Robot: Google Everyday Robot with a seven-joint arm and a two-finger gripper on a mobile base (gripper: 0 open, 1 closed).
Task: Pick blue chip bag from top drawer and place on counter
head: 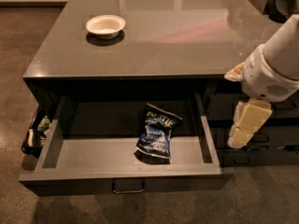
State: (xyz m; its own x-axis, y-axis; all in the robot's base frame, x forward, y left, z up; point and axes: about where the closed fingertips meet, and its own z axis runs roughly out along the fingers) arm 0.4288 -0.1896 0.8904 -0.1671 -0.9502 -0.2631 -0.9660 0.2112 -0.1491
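Gripper [239, 136] hangs low at the right, outside the top drawer [93, 152], its grasp impossible to tell; the pulled-out drawer holds the blue chip bag [157, 131], right of centre; a white bowl [106, 25] sits on the counter [187, 45]; the white arm [275, 64] slopes down from the upper right.

From my feed I see a shallow round white bowl [105, 25] upper left, crumpled green-and-black packaging [36, 132] low at the left, and mottled brown floor [23, 41].
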